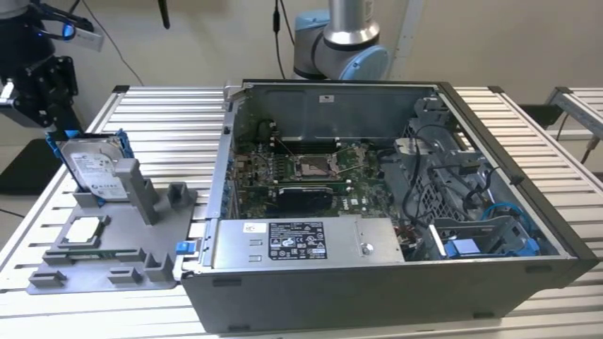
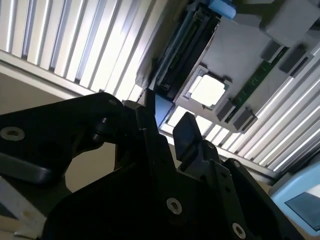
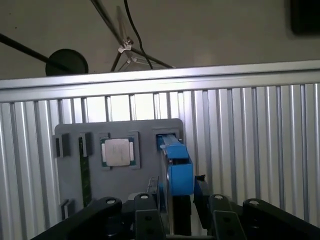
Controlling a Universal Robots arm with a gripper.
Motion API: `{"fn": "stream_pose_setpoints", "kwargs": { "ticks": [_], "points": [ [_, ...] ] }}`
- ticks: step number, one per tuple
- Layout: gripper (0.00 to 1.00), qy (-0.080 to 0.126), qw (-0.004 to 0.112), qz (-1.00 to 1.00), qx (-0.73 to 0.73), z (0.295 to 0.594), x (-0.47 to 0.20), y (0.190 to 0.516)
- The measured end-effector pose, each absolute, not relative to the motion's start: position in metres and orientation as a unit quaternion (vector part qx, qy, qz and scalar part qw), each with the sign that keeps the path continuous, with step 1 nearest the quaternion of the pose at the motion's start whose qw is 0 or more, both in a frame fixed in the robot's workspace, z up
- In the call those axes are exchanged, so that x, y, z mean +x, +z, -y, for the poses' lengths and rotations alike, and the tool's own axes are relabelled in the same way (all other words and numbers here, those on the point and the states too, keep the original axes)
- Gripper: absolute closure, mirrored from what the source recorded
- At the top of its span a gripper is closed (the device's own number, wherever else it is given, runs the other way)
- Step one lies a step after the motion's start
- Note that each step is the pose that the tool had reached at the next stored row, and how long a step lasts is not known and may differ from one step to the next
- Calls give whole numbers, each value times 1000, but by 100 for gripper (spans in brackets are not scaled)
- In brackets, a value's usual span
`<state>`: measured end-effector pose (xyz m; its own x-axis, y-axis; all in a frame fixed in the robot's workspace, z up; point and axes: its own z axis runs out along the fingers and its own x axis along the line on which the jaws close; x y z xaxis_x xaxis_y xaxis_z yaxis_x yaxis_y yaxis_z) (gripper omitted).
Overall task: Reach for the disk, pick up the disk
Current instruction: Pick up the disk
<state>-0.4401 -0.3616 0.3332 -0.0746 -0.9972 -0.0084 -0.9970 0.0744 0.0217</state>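
A: Where does the disk sit?
B: It stands upright in the grey holder, beside the case.
A: What is the gripper status?
B: It straddles the disk's blue edge; it is released, not clenched.

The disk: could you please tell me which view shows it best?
The exterior view: the disk stands upright in its holder, label showing. The first wrist view shows its blue edge; the second, perhaps a blue sliver.
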Motion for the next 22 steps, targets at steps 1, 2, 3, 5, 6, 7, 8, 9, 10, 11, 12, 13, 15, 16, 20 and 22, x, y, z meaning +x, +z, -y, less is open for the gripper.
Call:
{"fn": "stream_pose_setpoints", "kwargs": {
  "ticks": [1,2,3,5,6,7,8,9,10,11,12,13,15,16,20,22],
  "points": [
    [0,-11,4,732,681,361,-440,331],
    [0,-10,4,731,682,361,-440,329],
    [0,-10,4,730,683,361,-440,328],
    [0,-10,3,730,684,360,-440,324],
    [0,-10,3,729,684,360,-440,322],
    [0,-9,3,729,684,360,-441,320],
    [0,-9,3,729,685,360,-441,318],
    [0,-9,3,729,685,360,-441,317],
    [0,-9,3,729,685,360,-441,315],
    [0,-9,2,728,685,360,-442,313],
    [0,-9,2,728,685,360,-442,311],
    [0,-9,2,728,685,360,-442,309],
    [0,-8,1,728,686,360,-443,306],
    [0,-8,1,727,686,360,-443,304],
    [0,-5,-3,725,688,360,-445,297],
    [0,-4,-4,725,689,360,-445,293]
  ]
}}
